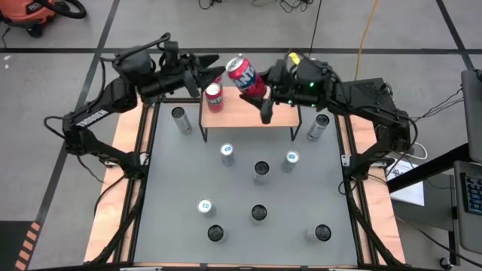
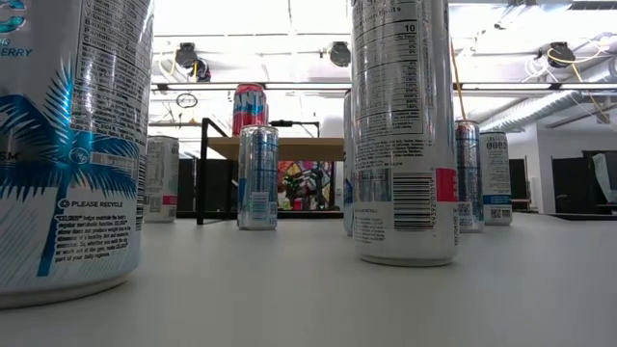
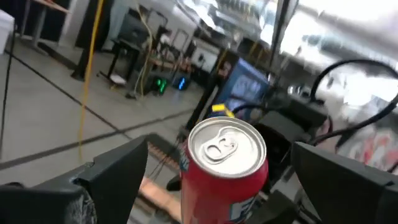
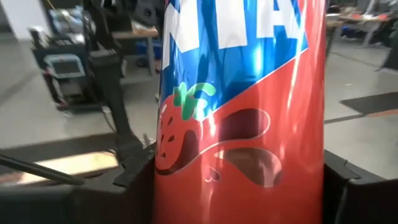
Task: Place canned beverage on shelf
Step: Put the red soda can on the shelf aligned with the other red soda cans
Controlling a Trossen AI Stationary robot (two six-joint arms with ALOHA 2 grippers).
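The table (image 1: 241, 188) has a grey top with light wooden edges and stands on a grey floor (image 1: 45, 188) crossed by dark lines. Beyond it, bright ceiling lights (image 2: 289, 14) and pipes (image 2: 549, 101) show.

"PLEASE RECYCLE" and the letter ending "…RRY" can be read on the nearest white-and-blue can (image 2: 67, 145), a "10" is printed atop the nutrition panel of the tall can (image 2: 402, 130), and large letters "TA" are seen on the red strawberry can (image 4: 239, 112).
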